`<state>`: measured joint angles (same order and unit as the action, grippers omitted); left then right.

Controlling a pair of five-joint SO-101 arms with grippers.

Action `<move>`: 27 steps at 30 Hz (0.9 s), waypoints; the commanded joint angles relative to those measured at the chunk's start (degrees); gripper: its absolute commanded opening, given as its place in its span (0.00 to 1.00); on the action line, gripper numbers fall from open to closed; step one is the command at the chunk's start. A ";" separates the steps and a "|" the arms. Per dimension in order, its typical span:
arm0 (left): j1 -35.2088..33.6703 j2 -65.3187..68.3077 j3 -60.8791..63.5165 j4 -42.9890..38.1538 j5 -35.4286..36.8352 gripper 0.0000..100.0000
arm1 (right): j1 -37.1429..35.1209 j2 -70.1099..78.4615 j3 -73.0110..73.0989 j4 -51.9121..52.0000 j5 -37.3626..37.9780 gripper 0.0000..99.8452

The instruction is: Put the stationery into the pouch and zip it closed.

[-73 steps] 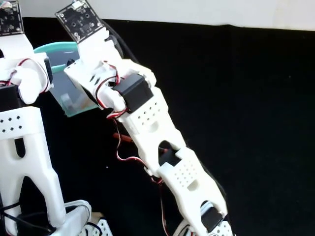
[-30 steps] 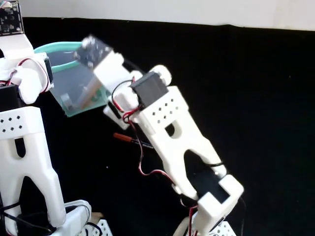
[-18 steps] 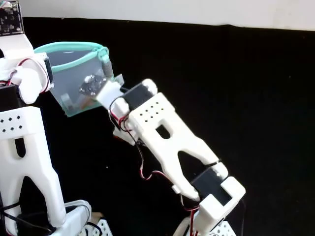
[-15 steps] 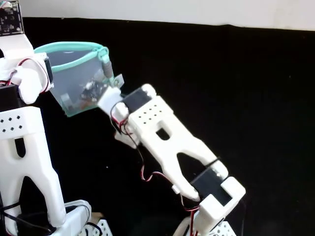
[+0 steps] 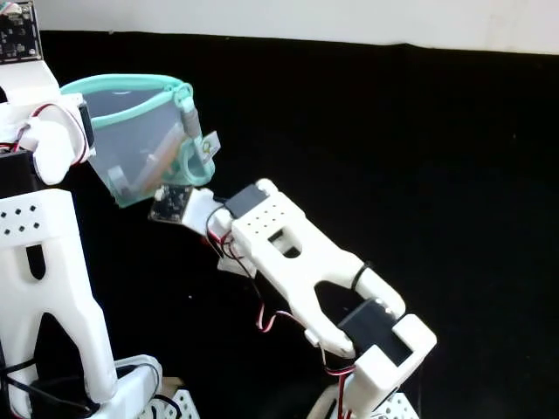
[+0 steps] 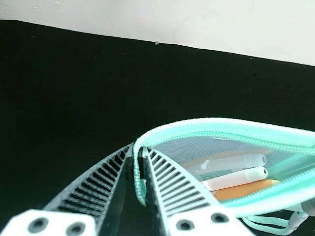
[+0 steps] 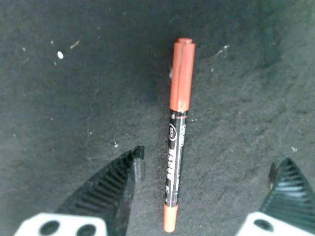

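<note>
1. Gripping the teal zipper rim of the pouch (image 6: 231, 147) at one end, the left claw (image 6: 139, 152) is clamped tight on it, and the pouch's mouth gapes wide.
2. Several pens (image 6: 236, 177) lie inside, against the pouch's see-through wall.
3. The right claw (image 7: 209, 160) hangs spread wide over a red-capped pen (image 7: 176, 132) lying flat on the black surface (image 7: 74, 88).
4. That pen sits between the fingers (image 7: 113, 182), touching neither, with the roomier gap on one side.
5. The surface's far edge meets a pale wall (image 6: 197, 19).

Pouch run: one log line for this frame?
left gripper: shut on pouch rim, unzipped, pens inside | right gripper: open over red pen on table | todo: pen in, close pouch
</note>
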<state>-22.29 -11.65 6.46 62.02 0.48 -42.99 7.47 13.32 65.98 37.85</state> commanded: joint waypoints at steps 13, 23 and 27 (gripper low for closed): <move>-1.01 4.35 3.21 0.44 -0.44 0.01 | 0.22 10.68 -4.18 -9.10 0.97 0.38; -1.01 4.35 3.21 0.44 -0.44 0.01 | 0.13 14.73 -6.64 -9.10 1.05 0.19; -1.01 4.35 3.21 0.44 -0.44 0.01 | 0.22 14.64 -6.64 -9.01 0.97 0.05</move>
<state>-22.29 -11.65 6.46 62.02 0.48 -42.55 21.89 7.96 58.07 38.37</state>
